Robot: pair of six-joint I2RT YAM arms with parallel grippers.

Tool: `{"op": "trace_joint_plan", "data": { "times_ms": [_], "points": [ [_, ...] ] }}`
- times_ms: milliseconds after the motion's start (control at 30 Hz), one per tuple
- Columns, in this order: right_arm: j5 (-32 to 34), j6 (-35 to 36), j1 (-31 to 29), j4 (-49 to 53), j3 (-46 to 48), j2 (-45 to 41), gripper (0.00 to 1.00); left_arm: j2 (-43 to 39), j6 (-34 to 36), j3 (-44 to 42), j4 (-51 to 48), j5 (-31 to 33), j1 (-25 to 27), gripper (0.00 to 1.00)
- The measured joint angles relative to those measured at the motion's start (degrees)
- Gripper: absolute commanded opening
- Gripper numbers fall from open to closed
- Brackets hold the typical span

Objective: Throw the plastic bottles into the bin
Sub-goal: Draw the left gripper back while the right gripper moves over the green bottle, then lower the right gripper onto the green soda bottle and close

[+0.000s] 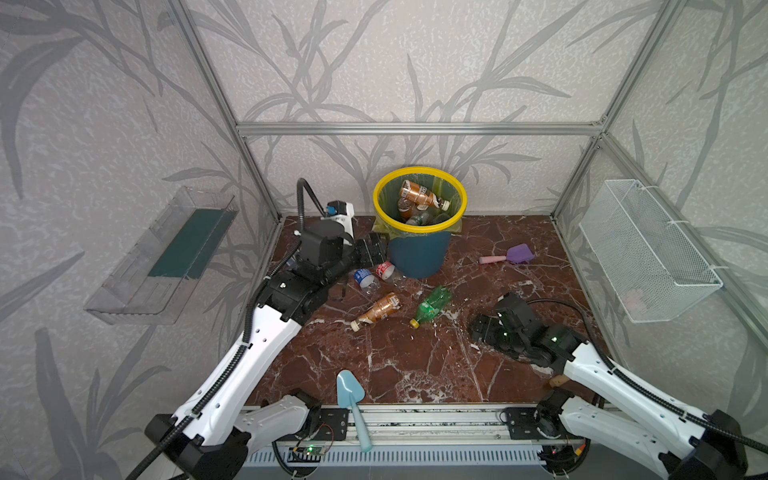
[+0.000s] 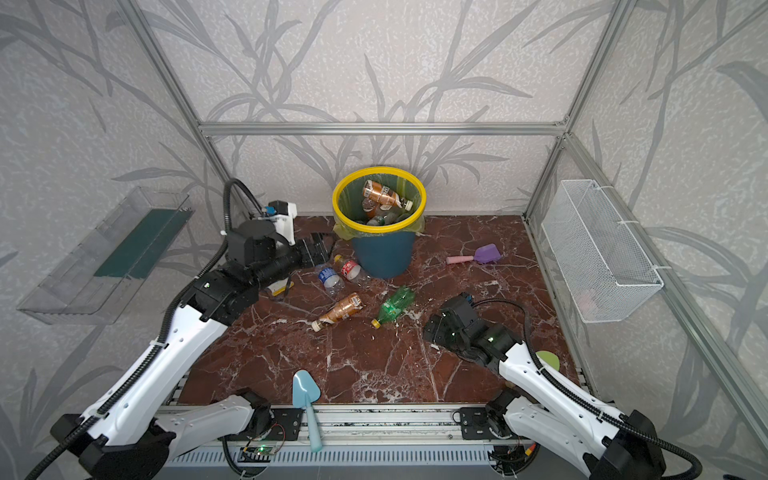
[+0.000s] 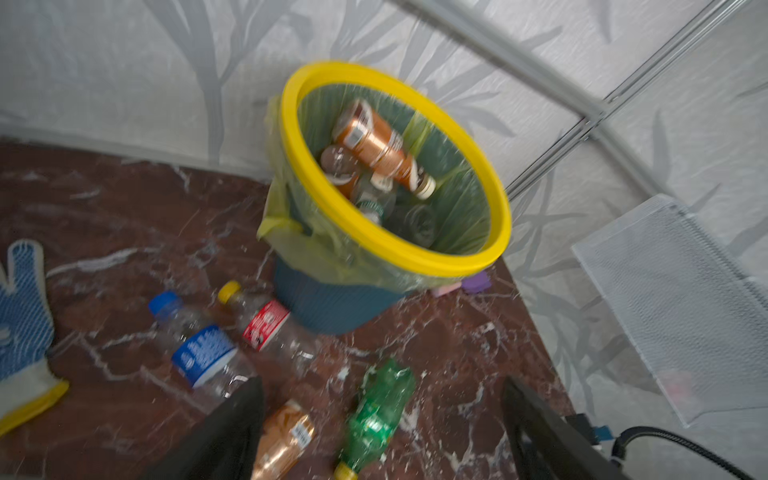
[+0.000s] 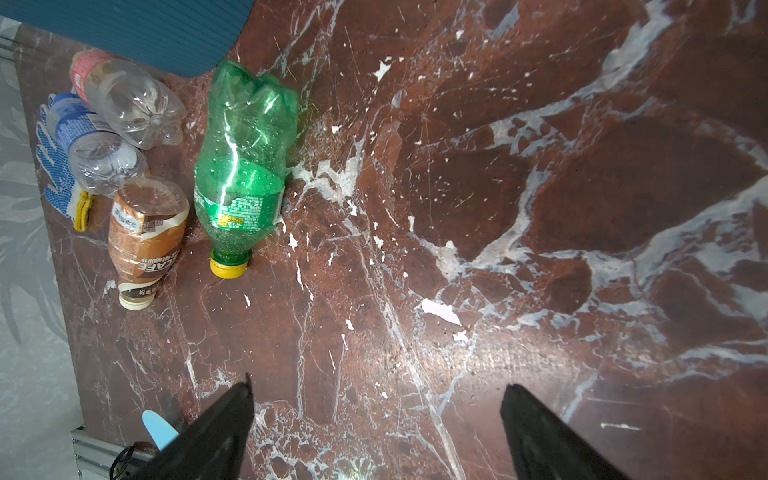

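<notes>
The bin (image 1: 419, 227), dark teal with a yellow rim, stands at the back wall and holds several plastic bottles, a brown one (image 1: 419, 195) on top. On the floor in front lie a blue-labelled clear bottle (image 1: 365, 279), a red-labelled clear bottle (image 1: 386, 271), a brown bottle (image 1: 378, 311) and a green bottle (image 1: 432, 305). My left gripper (image 1: 372, 251) hangs open and empty just left of the bin, above the clear bottles; in the left wrist view (image 3: 380, 399) its fingers stand wide apart. My right gripper (image 1: 478, 328) is open and empty, low over bare floor right of the green bottle (image 4: 245, 166).
A purple scoop with a pink handle (image 1: 513, 255) lies right of the bin. A light blue scoop (image 1: 351, 399) rests at the front edge. A blue-dotted glove (image 3: 20, 324) lies left of the bottles. A wire basket (image 1: 648, 249) hangs on the right wall, a clear tray (image 1: 166, 253) on the left.
</notes>
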State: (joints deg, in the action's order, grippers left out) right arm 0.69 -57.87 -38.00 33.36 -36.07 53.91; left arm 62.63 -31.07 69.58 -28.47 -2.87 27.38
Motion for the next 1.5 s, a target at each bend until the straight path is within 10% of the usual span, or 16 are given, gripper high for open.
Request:
{"op": "trace_joint_plan", "data": {
  "times_ms": [533,1500],
  "points": [
    [-1.36,-1.11,-0.81,-6.23,-1.27,11.08,0.99,-18.43,-6.56,-25.31,-5.62,3.17,0.0,0.86],
    [1.07,-3.52,-2.1,-17.77,-16.52,32.48,0.86,-28.35,-13.81,-33.03,-8.24,4.0,0.0,0.84]
  ]
}}
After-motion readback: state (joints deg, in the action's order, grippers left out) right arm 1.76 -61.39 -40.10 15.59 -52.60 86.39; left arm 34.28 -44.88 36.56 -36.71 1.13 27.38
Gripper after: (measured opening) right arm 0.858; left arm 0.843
